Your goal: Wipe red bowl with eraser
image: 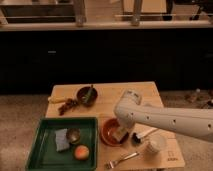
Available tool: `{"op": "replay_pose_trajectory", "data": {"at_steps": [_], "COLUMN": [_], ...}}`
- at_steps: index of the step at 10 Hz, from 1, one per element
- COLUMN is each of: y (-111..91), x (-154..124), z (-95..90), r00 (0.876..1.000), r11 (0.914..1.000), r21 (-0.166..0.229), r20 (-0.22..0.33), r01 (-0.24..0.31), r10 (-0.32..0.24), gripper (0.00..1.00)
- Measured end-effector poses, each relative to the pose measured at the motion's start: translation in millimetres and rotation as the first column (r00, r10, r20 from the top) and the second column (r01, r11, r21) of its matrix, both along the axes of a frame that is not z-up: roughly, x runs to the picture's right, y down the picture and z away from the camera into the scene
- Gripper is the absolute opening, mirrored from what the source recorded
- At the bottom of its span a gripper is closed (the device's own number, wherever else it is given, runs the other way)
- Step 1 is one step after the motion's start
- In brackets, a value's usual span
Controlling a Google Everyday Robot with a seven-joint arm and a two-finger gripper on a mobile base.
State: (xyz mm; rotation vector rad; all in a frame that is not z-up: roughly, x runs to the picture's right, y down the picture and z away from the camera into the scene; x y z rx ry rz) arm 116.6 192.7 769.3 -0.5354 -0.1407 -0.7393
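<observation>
Fingers (127,131) look pinched on the eraser (119,135) from where I'm sitting. Nearest me there's a fork (120,160), with the green tray (35,150) off to the left. Behind the fork I've got the gripper (123,134) down inside the red bowl (107,133), pressing the eraser against its inside. A dark bowl (86,95) sits further back.

This looks like a canteen or office kitchenette set up for robot trials. A long dark-fronted counter (100,55) with a pale top ledge (50,26) and metal posts (80,12) runs behind a small light wooden table (150,92), which stands on a speckled hard floor (20,115). On the table are a green plastic tray (45,124), a metal fork (121,160) and a round orange-red bowl (106,131), with the white arm's gripper (121,134) inside the bowl.
</observation>
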Motion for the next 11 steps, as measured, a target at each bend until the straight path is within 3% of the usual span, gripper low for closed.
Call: {"op": "replay_pose_trajectory", "data": {"at_steps": [3, 6, 11], "y": [-9, -17, -20], "x": [7, -7, -69], "z": [14.6, 32.2, 32.6], "r00": [1.000, 1.000, 0.989], "r11": [1.0000, 0.9998, 0.9942], "r21": [-0.005, -0.017, -0.013], "r20": [-0.013, 0.011, 0.102], "r01": [-0.009, 0.014, 0.107], "r10": [0.009, -0.013, -0.105], "gripper": [0.04, 0.04, 0.04]}}
